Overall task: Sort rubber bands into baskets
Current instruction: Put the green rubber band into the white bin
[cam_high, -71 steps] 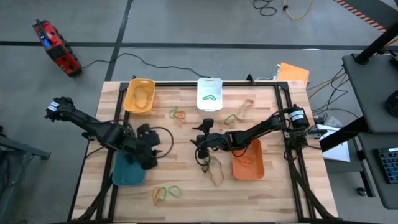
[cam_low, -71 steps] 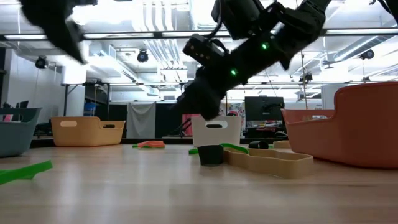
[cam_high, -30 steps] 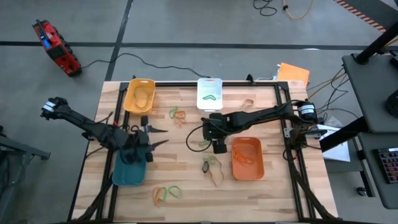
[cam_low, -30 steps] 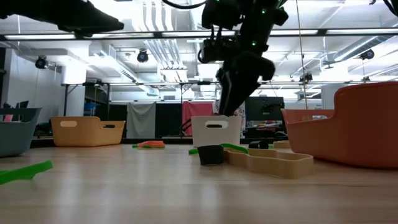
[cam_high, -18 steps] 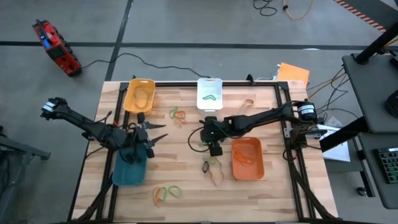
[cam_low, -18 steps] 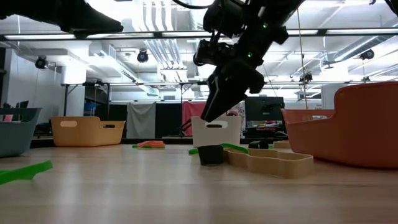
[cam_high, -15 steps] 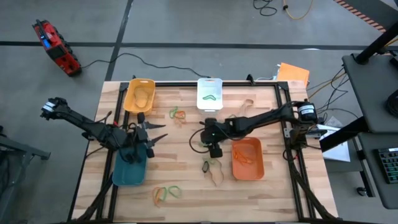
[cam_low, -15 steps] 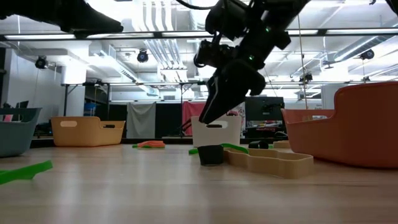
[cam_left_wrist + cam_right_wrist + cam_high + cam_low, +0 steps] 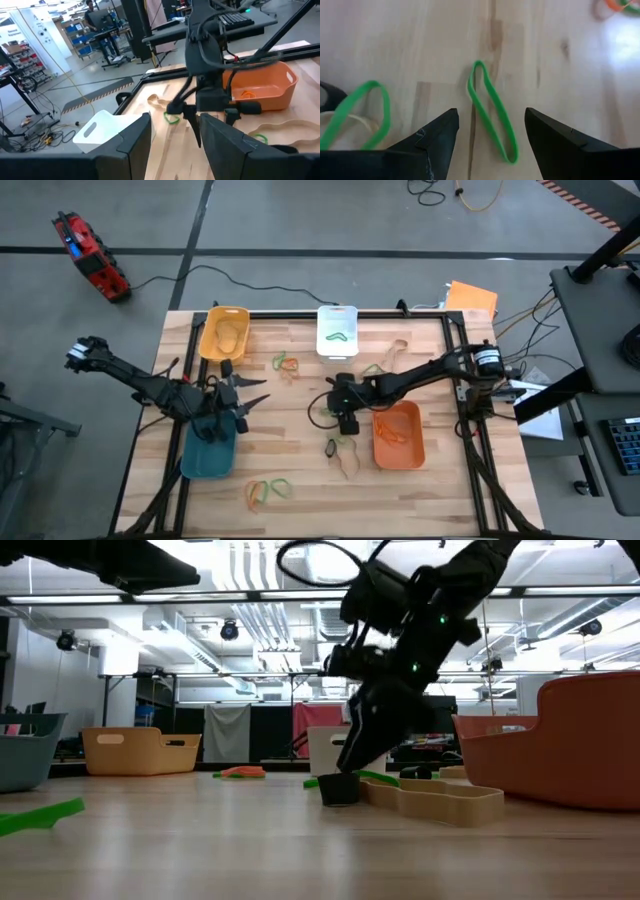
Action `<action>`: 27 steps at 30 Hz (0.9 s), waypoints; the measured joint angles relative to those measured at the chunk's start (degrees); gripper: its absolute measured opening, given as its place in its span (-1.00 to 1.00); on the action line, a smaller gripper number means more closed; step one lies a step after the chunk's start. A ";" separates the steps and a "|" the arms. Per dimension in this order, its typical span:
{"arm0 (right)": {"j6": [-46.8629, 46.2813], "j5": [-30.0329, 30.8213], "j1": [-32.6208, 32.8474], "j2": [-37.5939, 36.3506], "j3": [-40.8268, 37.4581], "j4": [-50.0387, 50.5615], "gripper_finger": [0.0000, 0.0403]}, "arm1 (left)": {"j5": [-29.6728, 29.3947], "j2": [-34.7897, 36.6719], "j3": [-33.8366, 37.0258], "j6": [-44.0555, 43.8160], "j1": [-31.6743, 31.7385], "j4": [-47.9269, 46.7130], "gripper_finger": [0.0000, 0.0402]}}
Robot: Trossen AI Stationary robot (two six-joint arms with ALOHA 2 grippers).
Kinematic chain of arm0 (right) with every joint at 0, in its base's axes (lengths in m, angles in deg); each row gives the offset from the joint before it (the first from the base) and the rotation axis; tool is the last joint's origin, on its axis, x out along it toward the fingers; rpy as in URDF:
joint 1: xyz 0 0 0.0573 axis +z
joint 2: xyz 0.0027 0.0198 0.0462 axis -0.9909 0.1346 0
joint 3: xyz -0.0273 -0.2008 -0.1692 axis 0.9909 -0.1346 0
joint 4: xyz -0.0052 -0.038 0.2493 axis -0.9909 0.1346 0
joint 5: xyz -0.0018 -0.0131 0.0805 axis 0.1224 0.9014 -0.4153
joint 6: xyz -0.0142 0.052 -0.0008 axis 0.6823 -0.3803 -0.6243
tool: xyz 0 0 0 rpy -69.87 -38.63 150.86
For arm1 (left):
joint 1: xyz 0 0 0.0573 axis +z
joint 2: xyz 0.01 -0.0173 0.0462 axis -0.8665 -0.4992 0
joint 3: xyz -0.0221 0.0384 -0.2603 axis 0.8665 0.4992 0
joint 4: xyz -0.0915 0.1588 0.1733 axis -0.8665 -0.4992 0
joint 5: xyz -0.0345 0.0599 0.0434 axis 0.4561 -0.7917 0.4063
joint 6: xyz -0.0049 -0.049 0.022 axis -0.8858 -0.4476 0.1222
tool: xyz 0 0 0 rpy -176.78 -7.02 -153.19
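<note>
Green and orange rubber bands (image 9: 268,490) are lying tangled at the near edge of the wooden table (image 9: 300,470), while a tan band (image 9: 347,463) and a green one (image 9: 332,446) are resting a little farther in, between the teal-blue basket (image 9: 207,458) and the orange basket (image 9: 398,436). At mid-table the right gripper (image 9: 347,418) is reaching down beside the orange basket, its fingers (image 9: 555,145) spread wide and empty on either side of a green loop (image 9: 490,112) lying flat on the wood, as the right wrist view shows; the low view shows the same gripper (image 9: 345,775) poised just over the boards near a small black band (image 9: 339,788). Across the table the left gripper (image 9: 238,402) is hovering above the far end of the teal-blue basket, its fingers (image 9: 132,145) parted and holding nothing. Farther back, a green-and-orange cluster (image 9: 286,364) and two more tan bands (image 9: 385,360) are lying loose, and along the far edge the yellow basket (image 9: 225,334) is carrying a pale band while the white basket (image 9: 337,330) is holding a green band (image 9: 338,336).
</note>
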 joint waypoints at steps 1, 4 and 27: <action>0.07 0.02 0.00 0.73 0.33 -0.06 0.11 | 0.07 -0.05 0.00 0.01 0.00 -0.12 -0.24; 0.08 0.00 0.00 1.99 0.92 0.47 0.11 | 0.11 -0.33 0.00 -0.16 0.00 0.03 -0.24; 2.07 -0.52 -0.13 2.93 1.65 0.24 -0.77 | 0.13 -5.80 0.00 -1.31 0.00 0.18 -0.24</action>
